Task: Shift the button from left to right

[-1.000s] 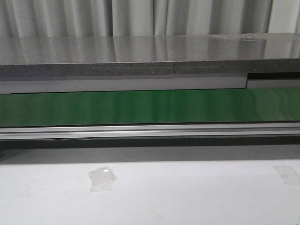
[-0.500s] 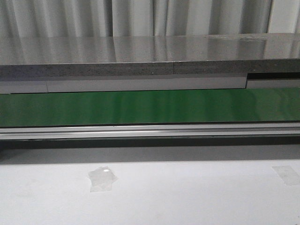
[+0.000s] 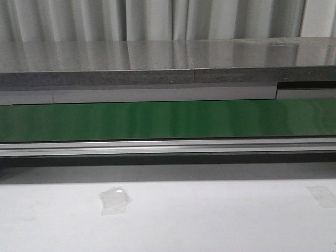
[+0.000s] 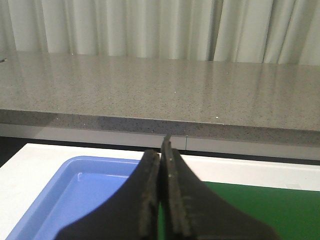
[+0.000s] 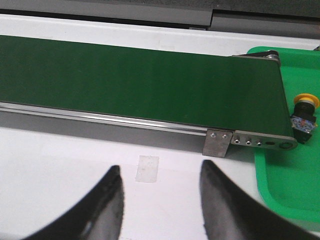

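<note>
From my console the biggest thing is the green belt [image 3: 168, 119], running straight across the front view with a grey counter [image 3: 157, 63] behind it and the white table [image 3: 210, 220] in front. Two bits of clear tape [image 3: 114, 200] lie on the table; neither arm shows in that view.

On the right wrist camera the belt ends at a metal bracket [image 5: 218, 143], and past that end sits a green tray [image 5: 280, 185]. The button [image 5: 304, 114] rests in that tray, just beside the belt's end roller. It stands upright, yellow cap toward twelve o'clock and black body toward six, so its long axis runs roughly along the twelve-to-six line in that picture. From the right gripper [image 5: 160, 200] it sits at about two o'clock, well apart, with the bracket and tray edge between. The right fingers are spread wide and hold nothing.

The left wrist camera shows a blue tray [image 4: 80, 195] that looks bare in the part I can see, and no button. The left gripper [image 4: 161, 200] has its pads pressed together with nothing between them.

I judge the right arm far nearer the button, which already seems to be on the right side.
</note>
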